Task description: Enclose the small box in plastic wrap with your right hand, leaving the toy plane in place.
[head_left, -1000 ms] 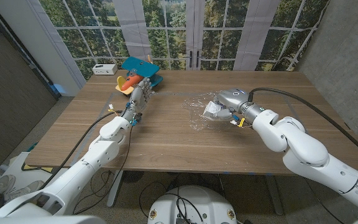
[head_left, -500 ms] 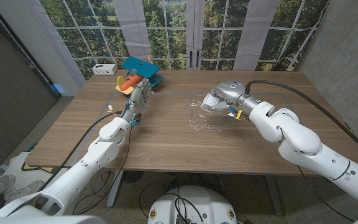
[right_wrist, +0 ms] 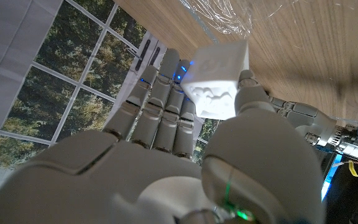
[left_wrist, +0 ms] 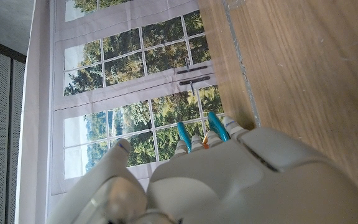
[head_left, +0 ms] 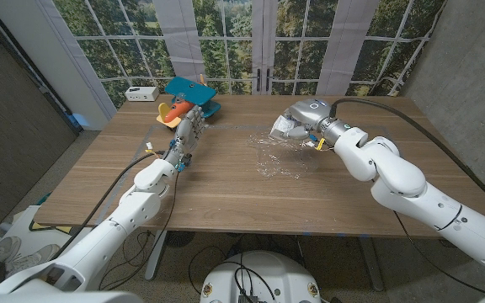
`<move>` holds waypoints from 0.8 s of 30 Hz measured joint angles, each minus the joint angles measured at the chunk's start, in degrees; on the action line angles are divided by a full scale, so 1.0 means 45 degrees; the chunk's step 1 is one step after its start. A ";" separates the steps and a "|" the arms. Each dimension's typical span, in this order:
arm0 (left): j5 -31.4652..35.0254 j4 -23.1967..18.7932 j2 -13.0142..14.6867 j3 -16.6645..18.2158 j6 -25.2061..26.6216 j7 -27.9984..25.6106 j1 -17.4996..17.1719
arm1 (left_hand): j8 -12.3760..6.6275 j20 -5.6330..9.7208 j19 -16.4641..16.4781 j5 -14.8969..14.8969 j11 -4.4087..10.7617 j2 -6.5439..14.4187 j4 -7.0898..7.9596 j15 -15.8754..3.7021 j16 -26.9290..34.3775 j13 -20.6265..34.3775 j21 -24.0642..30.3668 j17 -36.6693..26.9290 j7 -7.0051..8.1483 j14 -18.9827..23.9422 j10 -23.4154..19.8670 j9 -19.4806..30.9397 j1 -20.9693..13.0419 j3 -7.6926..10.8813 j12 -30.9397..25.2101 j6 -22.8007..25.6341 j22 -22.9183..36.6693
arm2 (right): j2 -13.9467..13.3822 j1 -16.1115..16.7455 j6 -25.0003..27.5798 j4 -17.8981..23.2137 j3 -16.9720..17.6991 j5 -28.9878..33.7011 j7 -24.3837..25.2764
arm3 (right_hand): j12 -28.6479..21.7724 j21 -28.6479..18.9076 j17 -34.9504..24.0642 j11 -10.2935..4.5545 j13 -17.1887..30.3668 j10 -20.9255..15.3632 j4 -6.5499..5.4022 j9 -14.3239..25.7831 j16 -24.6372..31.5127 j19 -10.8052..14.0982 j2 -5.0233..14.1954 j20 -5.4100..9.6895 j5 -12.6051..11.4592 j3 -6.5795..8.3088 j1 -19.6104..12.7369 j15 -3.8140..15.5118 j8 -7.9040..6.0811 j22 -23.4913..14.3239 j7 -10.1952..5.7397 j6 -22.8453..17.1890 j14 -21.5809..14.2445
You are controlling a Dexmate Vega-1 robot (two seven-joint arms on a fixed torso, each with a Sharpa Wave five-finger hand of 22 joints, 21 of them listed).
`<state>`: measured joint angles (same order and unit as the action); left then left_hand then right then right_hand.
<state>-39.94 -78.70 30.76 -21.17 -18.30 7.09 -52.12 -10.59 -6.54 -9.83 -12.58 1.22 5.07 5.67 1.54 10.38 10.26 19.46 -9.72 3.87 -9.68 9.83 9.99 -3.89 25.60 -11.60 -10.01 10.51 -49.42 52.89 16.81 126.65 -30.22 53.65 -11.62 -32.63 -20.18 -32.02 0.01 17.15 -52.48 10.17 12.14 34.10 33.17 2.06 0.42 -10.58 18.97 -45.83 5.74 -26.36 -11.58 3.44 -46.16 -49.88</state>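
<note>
Head view: my right hand (head_left: 297, 119) grips the box (head_left: 286, 128), fingers clamped round it, just beyond the wrap (head_left: 280, 156). My left hand (head_left: 190, 126) is open by the plane (head_left: 189, 94), not gripping it; whether it touches, I cannot tell.

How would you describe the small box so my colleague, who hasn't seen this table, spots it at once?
Start at the wooden table and follow the right arm to its hand near the far side. The small box is the white block held in that hand, beside the crumpled clear plastic wrap; the toy plane is teal.

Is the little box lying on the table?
No, the right robot hand holds the box up off the table.
</note>
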 measured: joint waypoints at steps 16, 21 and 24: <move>0.0005 -0.0225 0.0001 -0.0012 0.0046 -0.0189 -0.0226 | 0.0000 0.0000 0.0000 0.0000 0.0000 0.0000 0.0000 0.0000 0.0000 0.0000 0.0000 0.0000 0.0000 0.0000 -0.0001 0.0000 0.0000 0.0000 0.0000 0.0000 0.0000 | 0.0611 -0.1887 0.0311 -0.0860 -0.0862 -0.0399 -0.1924 | 0.0025 -0.0041 -0.0118 -0.0006 0.0000 -0.0006 -0.0001 -0.0004 -0.0079 0.0000 -0.0086 -0.0001 0.0047 0.0000 -0.0086 0.0023 0.0009 0.0001 -0.0001 0.0001 -0.0116; 0.0001 -0.0268 0.0003 -0.0009 0.0045 -0.0223 -0.0288 | 0.0000 0.0000 0.0000 0.0000 0.0000 0.0000 0.0000 0.0000 0.0000 0.0000 0.0000 0.0000 0.0000 0.0000 0.0000 0.0000 0.0000 0.0000 0.0000 0.0000 0.0000 | 0.0800 -0.2436 0.0429 -0.1231 -0.1203 -0.0451 -0.2481 | 0.0042 -0.0100 -0.0177 -0.0005 0.0004 -0.0005 -0.0001 -0.0008 -0.0097 0.0000 -0.0117 -0.0001 0.0047 0.0000 -0.0117 0.0023 -0.0046 0.0001 -0.0002 0.0001 -0.0117; -0.0004 -0.0286 0.0005 0.0003 0.0046 -0.0240 -0.0317 | 0.0000 0.0000 0.0000 0.0000 0.0000 0.0000 0.0000 0.0000 0.0000 0.0000 0.0000 0.0000 0.0000 0.0000 0.0000 0.0000 0.0000 0.0000 0.0000 0.0000 0.0000 | 0.0901 -0.2731 0.0475 -0.1471 -0.1392 -0.0467 -0.2755 | 0.0027 -0.0100 -0.0177 -0.0003 0.0371 -0.0003 -0.0001 -0.0008 -0.0097 0.0000 -0.0117 -0.0001 0.0047 0.0000 -0.0117 0.0023 -0.0046 0.0001 -0.0002 0.0001 -0.0117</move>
<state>-39.96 -79.99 30.78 -21.15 -18.10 6.01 -53.55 -10.59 -6.54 -9.83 -12.58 1.22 5.07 5.67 1.54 10.38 10.26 19.46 -9.72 3.88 -9.68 9.83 9.99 -3.89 25.60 -11.60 -10.01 10.51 -45.36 40.60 18.95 120.03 -36.48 51.55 -24.02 -32.51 -20.63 -32.81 -0.01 18.82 -52.50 10.17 12.10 33.67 33.17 1.53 0.42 -10.36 18.97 -46.36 5.84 -26.56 -11.58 3.43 -46.15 -50.41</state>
